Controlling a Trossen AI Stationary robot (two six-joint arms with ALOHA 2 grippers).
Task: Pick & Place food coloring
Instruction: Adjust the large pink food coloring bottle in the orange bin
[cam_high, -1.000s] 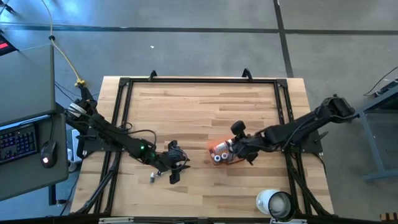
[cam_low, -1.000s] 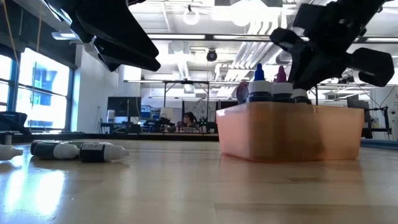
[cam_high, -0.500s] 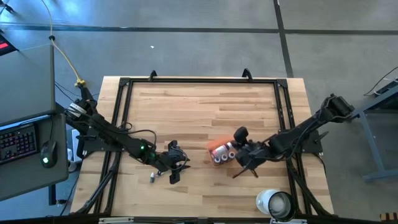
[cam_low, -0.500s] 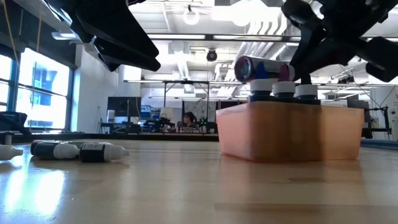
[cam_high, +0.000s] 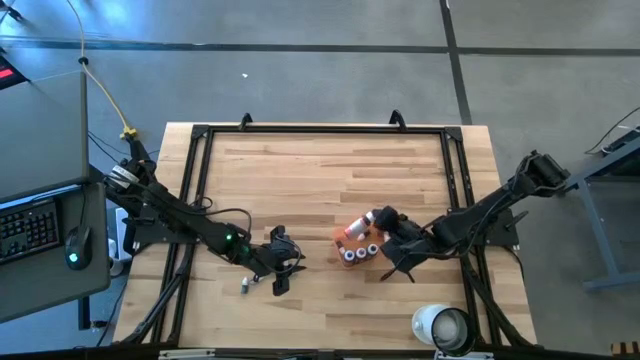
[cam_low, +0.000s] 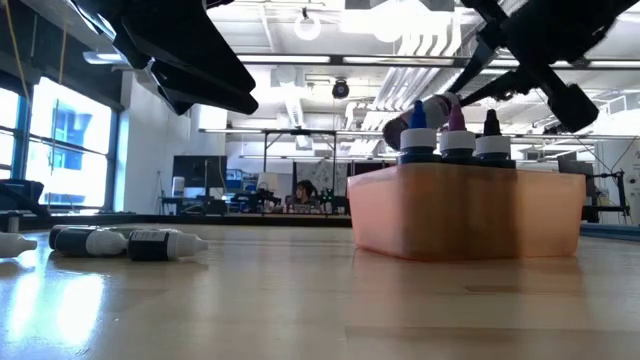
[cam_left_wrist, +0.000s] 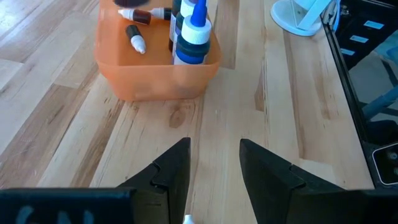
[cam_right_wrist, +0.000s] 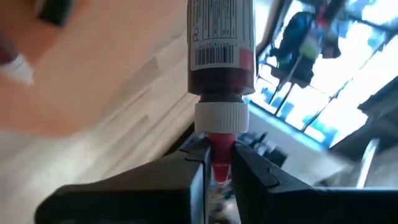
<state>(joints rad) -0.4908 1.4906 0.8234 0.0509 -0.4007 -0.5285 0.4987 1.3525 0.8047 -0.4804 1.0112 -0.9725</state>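
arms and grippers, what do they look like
Both arms are dark and slender. The left arm shows a small green light and loose black cables. The left gripper and right gripper have dark, angular, flat-faced fingers.

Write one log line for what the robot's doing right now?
right claw: shut on red-capped bottle, above orange tray | left claw: open, over table, empty | loose bottles: lying on table
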